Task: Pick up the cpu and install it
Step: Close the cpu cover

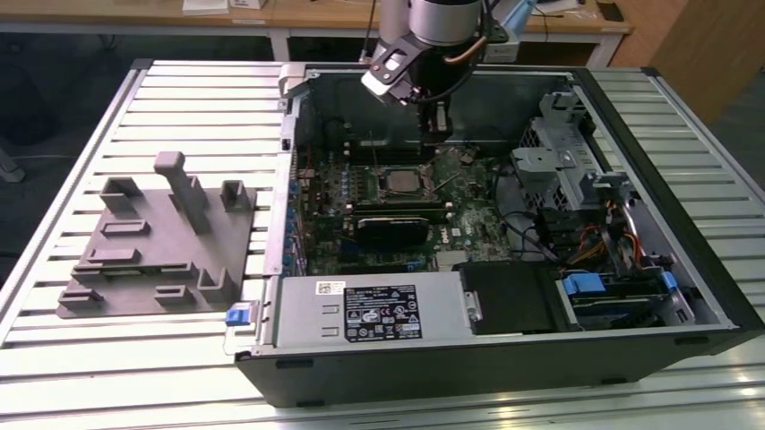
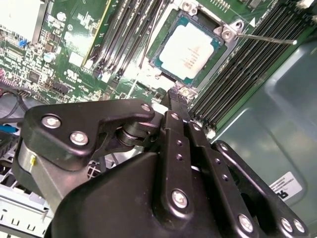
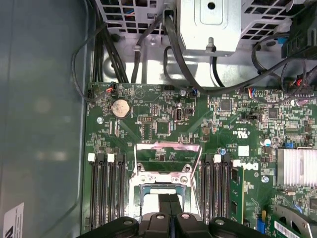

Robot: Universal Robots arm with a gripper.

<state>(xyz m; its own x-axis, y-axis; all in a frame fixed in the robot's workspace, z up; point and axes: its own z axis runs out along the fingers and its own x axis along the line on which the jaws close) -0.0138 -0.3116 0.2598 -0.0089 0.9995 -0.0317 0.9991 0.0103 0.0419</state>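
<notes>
Claw (image 2: 178, 97) pinched, pointing down nr cpu (image 2: 187, 48).

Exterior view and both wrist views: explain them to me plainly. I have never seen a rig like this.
The exterior view looks down at a robot arm reaching into an open computer case on a slatted metal table. A grey plate lies beside the case, on the exterior view's left. Both wrist views come from cameras riding on the arm, looking past its gripper at the green circuit board. The gripper is shut and holds nothing. The silvery chip lies in its socket there.
</notes>
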